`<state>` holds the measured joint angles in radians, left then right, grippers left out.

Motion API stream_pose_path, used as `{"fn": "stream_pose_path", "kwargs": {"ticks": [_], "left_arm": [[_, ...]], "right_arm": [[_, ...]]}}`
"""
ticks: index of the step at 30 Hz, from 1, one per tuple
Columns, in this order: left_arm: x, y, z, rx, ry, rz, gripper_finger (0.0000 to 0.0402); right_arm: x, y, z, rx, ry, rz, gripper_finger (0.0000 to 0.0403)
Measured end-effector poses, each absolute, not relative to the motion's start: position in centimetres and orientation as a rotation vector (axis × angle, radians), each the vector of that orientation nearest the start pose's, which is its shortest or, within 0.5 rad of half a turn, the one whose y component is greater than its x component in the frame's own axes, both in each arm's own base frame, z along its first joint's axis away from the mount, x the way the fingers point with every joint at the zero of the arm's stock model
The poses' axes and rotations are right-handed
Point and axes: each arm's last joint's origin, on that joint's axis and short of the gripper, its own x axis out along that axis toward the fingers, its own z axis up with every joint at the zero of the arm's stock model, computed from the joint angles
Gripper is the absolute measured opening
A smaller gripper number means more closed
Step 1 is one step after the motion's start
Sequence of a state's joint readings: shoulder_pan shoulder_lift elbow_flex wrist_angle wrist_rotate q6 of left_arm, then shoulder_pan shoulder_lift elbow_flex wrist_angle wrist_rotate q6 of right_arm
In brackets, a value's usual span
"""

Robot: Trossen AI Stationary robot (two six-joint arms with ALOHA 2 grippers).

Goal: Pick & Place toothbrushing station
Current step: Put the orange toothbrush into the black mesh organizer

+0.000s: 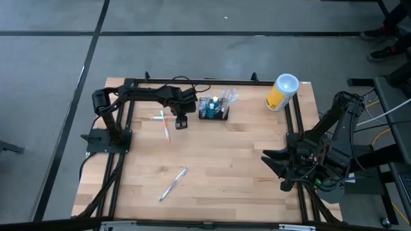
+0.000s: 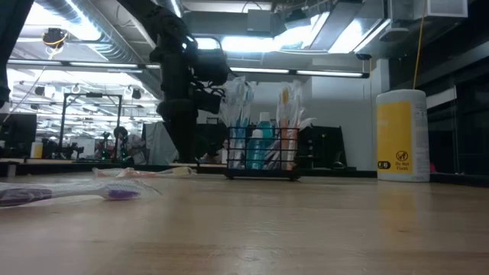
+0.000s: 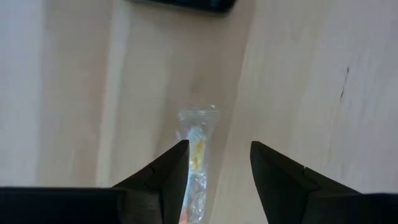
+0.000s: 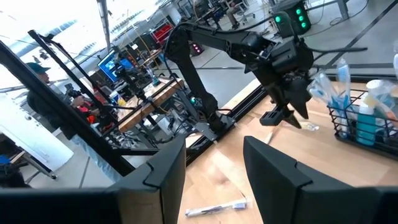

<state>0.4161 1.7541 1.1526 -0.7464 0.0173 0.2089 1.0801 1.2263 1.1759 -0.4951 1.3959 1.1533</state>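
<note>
Workshop lights and racks fill the room behind a pale wooden bench [image 1: 218, 167]. At the left gripper [image 3: 217, 158], the fingers stand parted and grasp nothing; between them and just below lies a wrapped brush [image 3: 196, 155] in clear film, flat on the wood. From above, this gripper [image 1: 180, 122] hovers beside that brush [image 1: 166, 126], just left of the caddy [image 1: 214, 110].

The caddy, a low black mesh box, sits near the bench's far edge and already holds several upright brushes and a blue tube [image 2: 257, 145], as the low view shows. Of 2 more wrapped brushes, 1 lies well apart, toward the near edge. A yellow canister [image 1: 281, 92] stands to the caddy's right.

The right gripper [image 4: 214, 168] waits over the bench's right edge, fingers spread and empty.

By my judgement the task is partly done: the caddy is stocked, 3 brushes remain loose, and the left arm looks poised to pick the nearest 1.
</note>
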Motion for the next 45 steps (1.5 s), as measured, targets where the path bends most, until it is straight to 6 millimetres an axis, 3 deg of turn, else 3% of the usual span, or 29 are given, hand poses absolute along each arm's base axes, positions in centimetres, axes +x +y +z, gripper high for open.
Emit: {"fn": "stream_pose_path", "kwargs": {"ticks": [6, 13, 24, 30, 45], "left_arm": [[28.7, 14.1, 19.7, -0.191, 1.291, 0.296, 0.0167], [27.7, 14.8, 20.4, -0.261, 1.284, 0.342, 0.0167], [26.4, 15.1, 18.4, -0.593, 1.285, 0.507, 0.0167], [26.2, 15.0, 18.0, -0.790, 1.233, 0.678, 0.0166], [26.7, 15.5, 18.1, -0.933, 1.113, 0.780, 0.0178]], "right_arm": [[13.4, 20.1, 36.2, 0.625, -0.029, -0.353, 0.0164], [13.0, 20.3, 36.3, 0.622, -0.049, -0.356, 0.0164], [13.0, 20.3, 36.3, 0.615, -0.047, -0.355, 0.0164], [13.0, 20.3, 36.3, 0.610, -0.046, -0.356, 0.0164], [13.0, 20.3, 36.3, 0.601, -0.044, -0.355, 0.0164]]}}
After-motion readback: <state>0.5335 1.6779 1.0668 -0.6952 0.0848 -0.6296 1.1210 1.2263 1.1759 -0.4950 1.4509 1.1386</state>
